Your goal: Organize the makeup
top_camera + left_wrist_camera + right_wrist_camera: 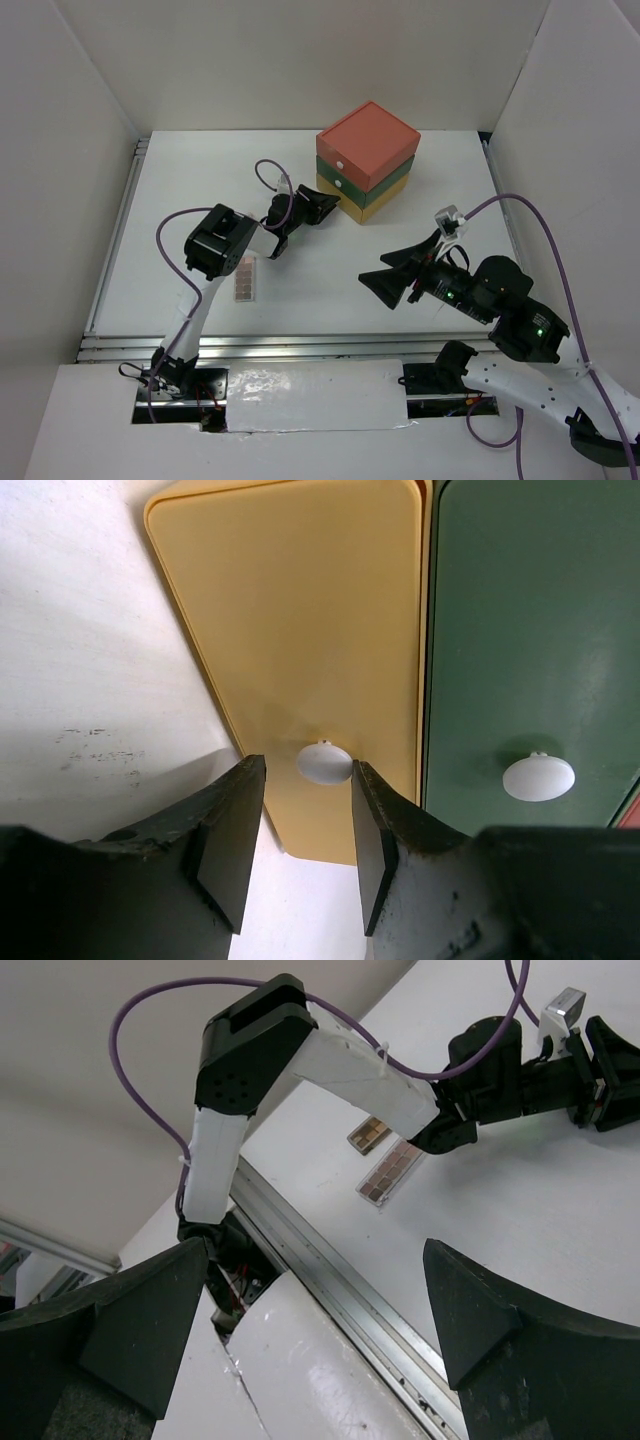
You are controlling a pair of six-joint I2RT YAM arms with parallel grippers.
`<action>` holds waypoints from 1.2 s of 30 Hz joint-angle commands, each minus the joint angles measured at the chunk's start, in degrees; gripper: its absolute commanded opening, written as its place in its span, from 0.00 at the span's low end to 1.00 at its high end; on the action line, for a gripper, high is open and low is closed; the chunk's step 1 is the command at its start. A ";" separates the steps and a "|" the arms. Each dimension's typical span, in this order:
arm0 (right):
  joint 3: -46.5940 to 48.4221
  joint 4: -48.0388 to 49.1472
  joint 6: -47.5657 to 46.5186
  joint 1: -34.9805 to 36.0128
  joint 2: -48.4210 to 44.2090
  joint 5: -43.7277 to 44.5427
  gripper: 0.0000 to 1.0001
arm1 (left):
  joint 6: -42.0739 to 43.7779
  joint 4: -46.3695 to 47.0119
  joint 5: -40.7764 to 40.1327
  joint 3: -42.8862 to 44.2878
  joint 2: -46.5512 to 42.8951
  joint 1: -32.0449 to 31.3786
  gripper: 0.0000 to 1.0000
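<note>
Two narrow brown eyeshadow palettes lie on the white table; one (245, 278) shows beside the left arm, and both show in the right wrist view, the longer one (392, 1172) and the shorter one (368, 1134). The other makeup is out of view. My left gripper (330, 207) is open at the front of the stacked drawer box (367, 150). In its wrist view the left gripper (307, 780) has its fingertips on either side of the yellow bottom drawer's white knob (324, 762), not clamped on it. My right gripper (375, 270) is open and empty above the table (320, 1310).
The green middle drawer (530, 630) with its own white knob (538, 777) is on top of the yellow drawer (300, 610). All drawers look shut. White walls enclose the table. A metal rail (330, 1270) runs along the near edge.
</note>
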 commanded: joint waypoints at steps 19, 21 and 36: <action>-0.55 1.50 -1.05 0.39 -1.61 0.79 0.95 | 3.59 0.97 -1.17 -3.15 -2.96 0.24 0.26; -0.37 1.41 -1.05 0.39 -1.35 0.53 0.95 | 3.51 2.64 -1.35 -5.70 -3.93 0.50 0.26; 0.33 2.82 -0.87 0.48 0.06 -1.57 0.95 | 4.12 11.78 -1.08 -24.76 -14.12 4.37 0.24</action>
